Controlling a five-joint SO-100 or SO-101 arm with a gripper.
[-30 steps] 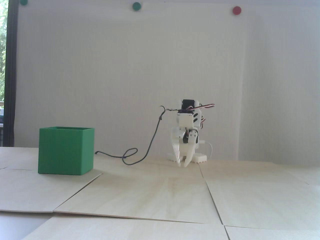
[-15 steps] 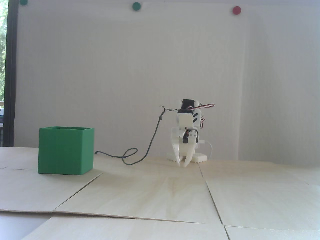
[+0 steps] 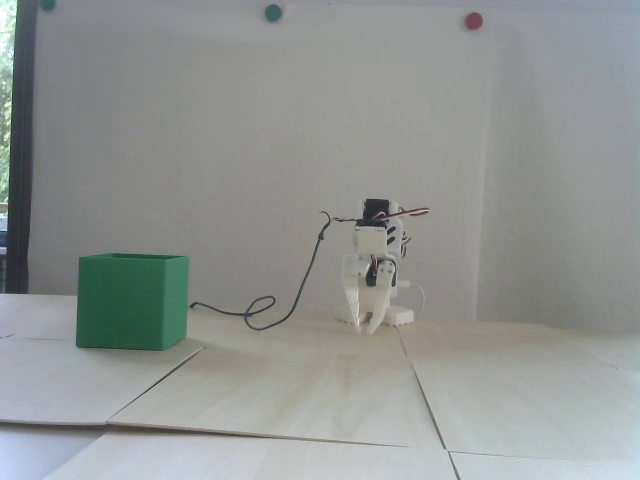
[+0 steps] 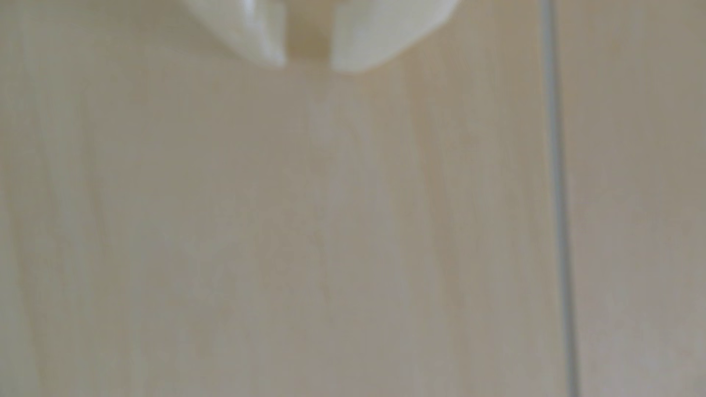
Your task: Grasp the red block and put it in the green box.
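The white jaws pointed straight down at the far middle of the table (image 3: 320, 390), their two tips a narrow gap apart and empty, hanging just above the pale wood. In the fixed view one white fingertip (image 3: 358, 327) sat beside the other with only a sliver of space between. The blurred wrist view showed the same from above: two pale fingertips (image 4: 267, 42) at the top edge, a slim gap between them, and bare light wood below, crossed near the right side by a thin grey seam (image 4: 557, 198) between boards.

Above the jaws rose the small white arm (image 3: 372, 245), folded compactly, with a black motor on top and red, white and black wires looping out. A thin dark cable (image 3: 300, 285) drooped from the arm, curled once on the table and ran leftward toward the green box.

The green box (image 3: 131, 302) stood well apart from the jaws, toward the table's left edge. It was a matte, even green cube with thin walls, an open top and faint vertical ribbing on its sides, resting flat and square.

The red block could not be seen in either view.

Behind everything was a plain white wall carrying two round green magnets (image 3: 273, 12) and one round red magnet (image 3: 473, 20) near the top.
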